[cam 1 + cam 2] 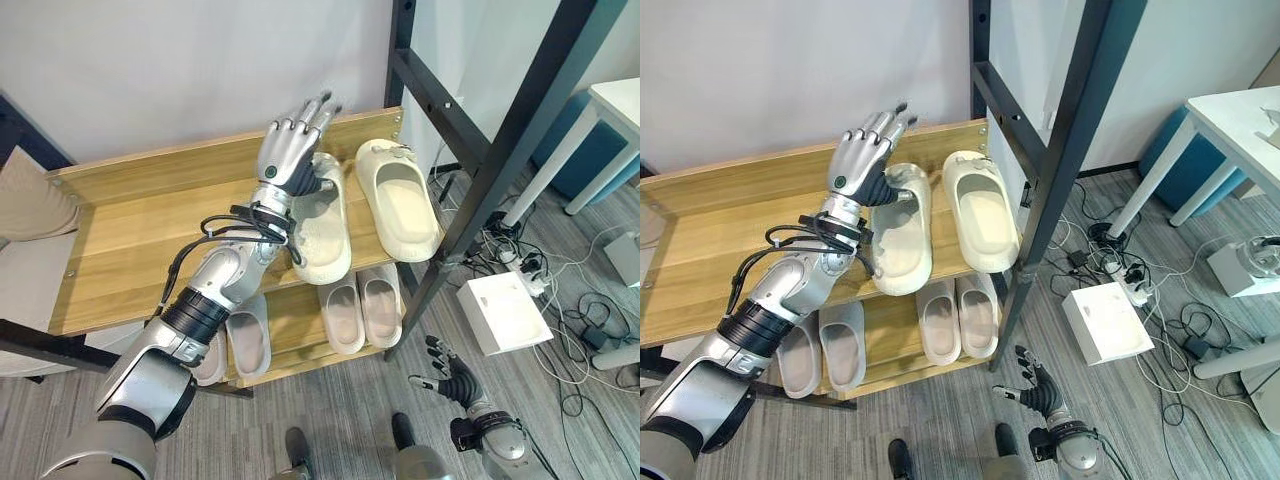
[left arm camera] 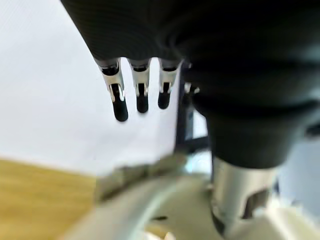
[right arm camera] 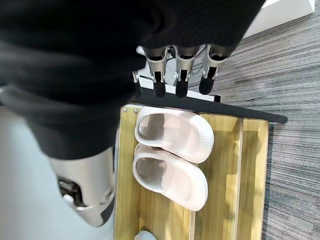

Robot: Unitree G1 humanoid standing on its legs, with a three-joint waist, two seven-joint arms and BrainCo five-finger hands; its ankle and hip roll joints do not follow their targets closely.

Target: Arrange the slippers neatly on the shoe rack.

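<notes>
Up on the shoe rack's top shelf (image 1: pixel 130 230), near its right end, the robot's left hand (image 1: pixel 290 150) sits at the toe end of a cream slipper (image 1: pixel 322 232), fingers straight and loosely fanned toward the wall, thumb down by the slipper's strap; from the head views it reads as relaxed and touching or hooking the strap, not clamped, tho the exact contact is hard to see. That slipper's long axis runs roughly back-to-front across the shelf, toe toward the back edge, heel overhanging the front edge a bit and slewed slightly toward the shelf's left. Its mate, the second cream slipper (image 1: pixel 398 200), lies just beside it on the right, hard by the rack's black upright (image 1: pixel 470 190), also toe-to-wall but angled a touch the other way, so the pair splay at the heels. Left hand is right on the job; right hand (image 1: pixel 447 378) hangs low by the floor, off the rack's right front corner, fingers spread, idle, well apart from the top shelf. Judging by this, the coming move is for the left hand to let go of the near slipper & draw back. On the lower shelf (image 3: pixel 250 165), a pink pair (image 1: pixel 360 308) and a grey pair (image 1: pixel 235 345) sit already lined up.
</notes>
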